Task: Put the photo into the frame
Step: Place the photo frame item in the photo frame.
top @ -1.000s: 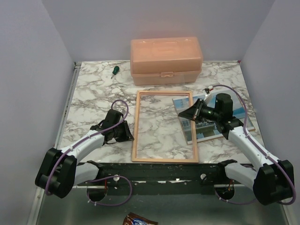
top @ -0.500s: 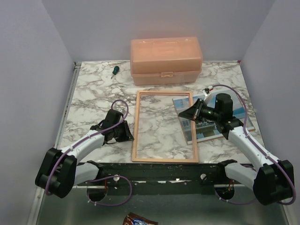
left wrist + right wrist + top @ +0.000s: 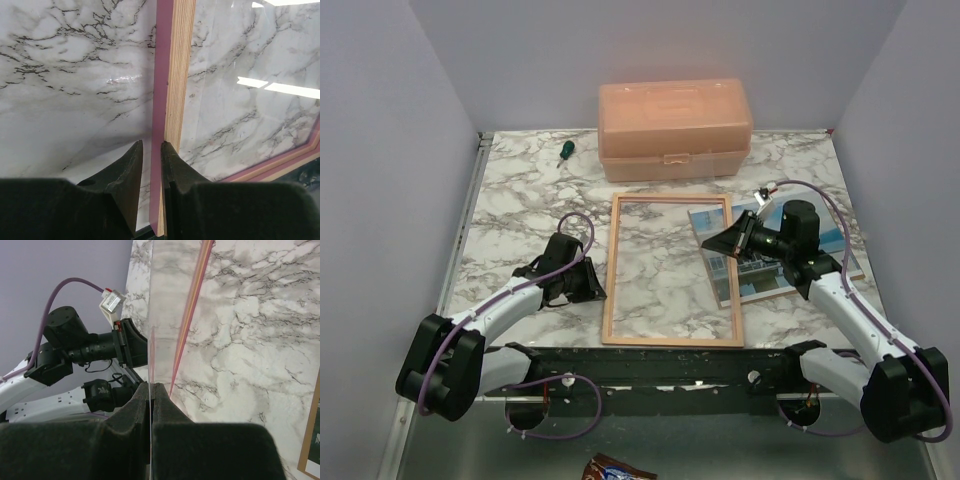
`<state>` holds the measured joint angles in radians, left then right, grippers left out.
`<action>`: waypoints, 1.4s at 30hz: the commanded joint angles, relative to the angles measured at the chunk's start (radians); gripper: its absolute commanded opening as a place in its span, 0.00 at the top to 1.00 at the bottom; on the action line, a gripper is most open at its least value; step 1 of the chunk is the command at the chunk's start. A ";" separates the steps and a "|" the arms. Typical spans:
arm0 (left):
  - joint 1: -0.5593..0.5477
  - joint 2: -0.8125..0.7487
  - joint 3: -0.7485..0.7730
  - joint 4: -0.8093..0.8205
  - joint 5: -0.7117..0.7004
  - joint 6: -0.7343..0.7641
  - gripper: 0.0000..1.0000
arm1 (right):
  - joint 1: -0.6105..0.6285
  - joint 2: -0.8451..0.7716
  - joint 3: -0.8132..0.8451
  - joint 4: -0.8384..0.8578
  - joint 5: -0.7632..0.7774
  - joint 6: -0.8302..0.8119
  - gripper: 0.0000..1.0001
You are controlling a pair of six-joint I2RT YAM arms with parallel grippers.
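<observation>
Fingers (image 3: 127, 175) of left gripper (image 3: 151, 150) straddle frame (image 3: 172, 75) edge.

The left arm (image 3: 505, 308) and right arm (image 3: 855, 318) are made of white shells joined by black motor housings, with bulky black shoulders (image 3: 440, 365) at seven and five o'clock. A purple cable (image 3: 77, 279) is looped along each. The left gripper (image 3: 151, 146) and right gripper (image 3: 151, 385) are fitted with matte black, tapering fingers (image 3: 125, 185).
</observation>
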<state>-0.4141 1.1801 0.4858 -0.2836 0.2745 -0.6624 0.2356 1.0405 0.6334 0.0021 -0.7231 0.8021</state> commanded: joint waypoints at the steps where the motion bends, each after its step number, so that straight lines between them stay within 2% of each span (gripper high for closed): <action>1: 0.000 0.037 -0.022 -0.046 -0.035 0.030 0.79 | 0.001 -0.002 -0.027 0.029 0.012 -0.023 0.99; 42: 0.000 0.065 -0.013 -0.046 -0.024 0.035 0.79 | 0.002 -0.103 -0.041 0.055 -0.024 0.036 0.99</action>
<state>-0.4133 1.2057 0.4976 -0.2756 0.2928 -0.6617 0.2348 0.9695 0.5823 0.0158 -0.7223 0.8246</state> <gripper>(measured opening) 0.218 0.034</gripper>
